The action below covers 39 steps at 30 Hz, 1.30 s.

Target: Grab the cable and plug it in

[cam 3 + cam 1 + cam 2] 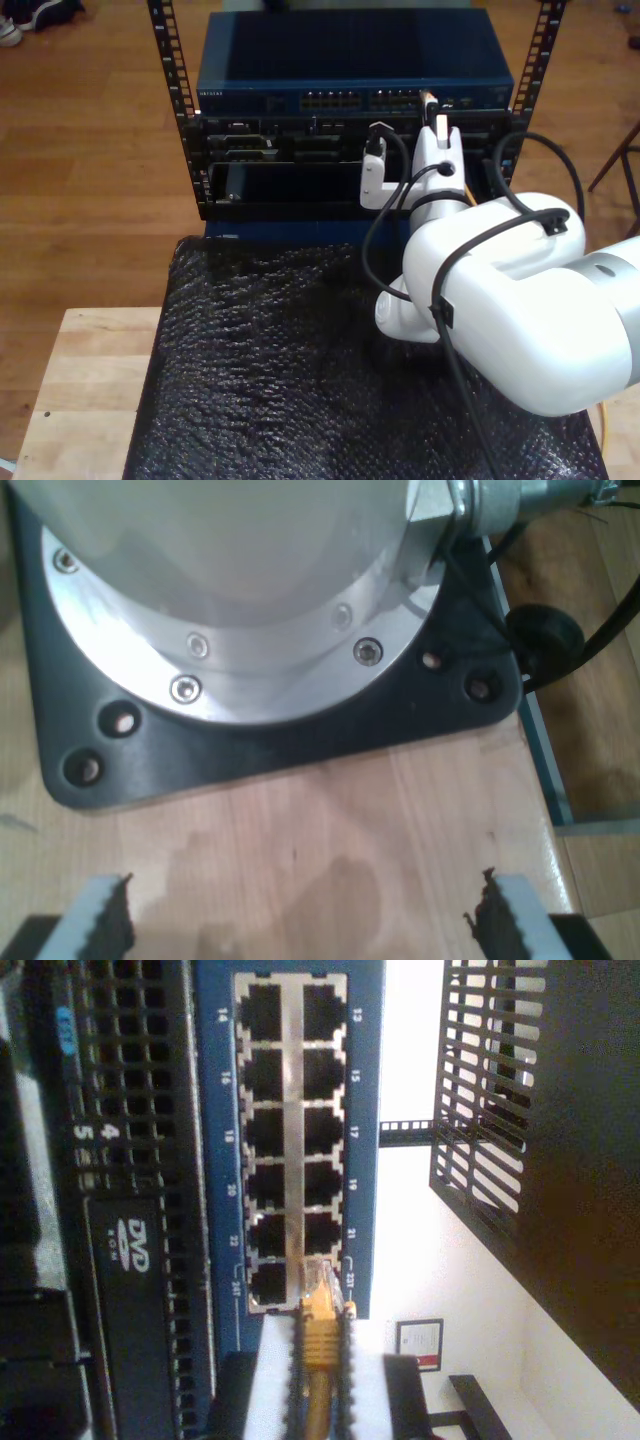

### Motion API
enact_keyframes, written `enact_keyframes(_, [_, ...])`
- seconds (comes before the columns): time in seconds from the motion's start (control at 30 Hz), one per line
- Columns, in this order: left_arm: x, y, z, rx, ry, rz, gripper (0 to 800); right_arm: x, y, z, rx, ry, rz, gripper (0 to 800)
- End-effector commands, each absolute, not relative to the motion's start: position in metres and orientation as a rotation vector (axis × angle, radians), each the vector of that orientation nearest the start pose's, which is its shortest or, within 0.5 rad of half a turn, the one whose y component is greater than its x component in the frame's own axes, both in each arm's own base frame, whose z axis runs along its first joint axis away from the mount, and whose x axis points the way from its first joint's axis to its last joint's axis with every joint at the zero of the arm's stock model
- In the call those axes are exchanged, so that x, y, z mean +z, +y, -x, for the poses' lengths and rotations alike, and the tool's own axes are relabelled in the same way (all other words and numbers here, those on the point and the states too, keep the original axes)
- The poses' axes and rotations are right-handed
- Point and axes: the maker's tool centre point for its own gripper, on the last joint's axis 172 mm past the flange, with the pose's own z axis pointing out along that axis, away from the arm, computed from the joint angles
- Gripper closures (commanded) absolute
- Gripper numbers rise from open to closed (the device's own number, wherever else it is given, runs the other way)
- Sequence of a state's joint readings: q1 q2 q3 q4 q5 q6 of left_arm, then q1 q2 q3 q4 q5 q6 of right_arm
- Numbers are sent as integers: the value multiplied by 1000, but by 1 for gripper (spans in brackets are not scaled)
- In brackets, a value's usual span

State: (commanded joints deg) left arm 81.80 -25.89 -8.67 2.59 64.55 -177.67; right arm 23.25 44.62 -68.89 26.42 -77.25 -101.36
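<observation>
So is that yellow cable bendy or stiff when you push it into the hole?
Probably both. The cable looks thin, so it likely flops. My second gripper pinches it just behind the clear plug, a short bit that should stay straight. The plug looks like small hard plastic, maybe snappable if it goes crooked into the blue switch.

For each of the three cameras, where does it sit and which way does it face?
First wrist view: on my first gripper, facing a black base plate on wood; open fingertips show.
Second wrist view: on my second gripper, facing the blue switch; fingers pinch the cable.
Exterior view: above, facing the rack; an arm shows.
Shared: switch, cable.
</observation>
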Motion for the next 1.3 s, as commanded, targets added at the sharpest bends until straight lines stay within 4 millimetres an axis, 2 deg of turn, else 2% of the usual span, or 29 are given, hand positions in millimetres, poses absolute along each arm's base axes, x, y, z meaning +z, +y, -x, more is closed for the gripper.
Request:
enact_keyframes(0.43, [37, 114, -7, -582, 2728, 2198, 2, 265, 153, -669, 1233, 1069, -1107, 800])
enact_keyframes(0.67, [37, 114, -7, -582, 2728, 2198, 1, 263, 162, -676, 1248, 1097, -1100, 800])
enact_keyframes(1.17, [37, 114, -7, -582, 2728, 2198, 1, 264, 159, -679, 1249, 1092, -1102, 799])
enact_keyframes(1.2, [37, 114, -7, -582, 2728, 2198, 1, 265, 159, -679, 1254, 1089, -1107, 763])
enact_keyframes(1.27, [37, 114, -7, -582, 2728, 2198, 1, 265, 160, -678, 1262, 1093, -1106, 627])
enact_keyframes(1.3, [37, 114, -7, -582, 2728, 2198, 1, 264, 161, -678, 1263, 1098, -1104, 601])
